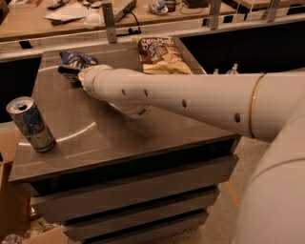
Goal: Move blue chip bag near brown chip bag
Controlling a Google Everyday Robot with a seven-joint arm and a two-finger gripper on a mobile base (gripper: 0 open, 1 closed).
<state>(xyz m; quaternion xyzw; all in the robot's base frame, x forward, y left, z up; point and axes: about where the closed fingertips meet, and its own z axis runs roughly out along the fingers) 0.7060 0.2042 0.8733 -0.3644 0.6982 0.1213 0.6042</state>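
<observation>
The blue chip bag (77,58), crumpled dark navy foil with white lettering, is at the back left of the grey table top (95,138). My gripper (71,68) is at the end of the long white arm, right at the bag's near edge and shut on it. The wrist hides most of the gripper. The brown chip bag (161,55) lies flat at the back right of the table, to the right of the blue bag and well apart from it. It has a dark brown top and a pale yellow lower half.
A blue-and-silver drink can (31,124) stands upright near the table's front left edge. The white arm (190,102) crosses the table from the right. A wooden counter (71,14) with clutter runs behind, and drawers sit below the table top.
</observation>
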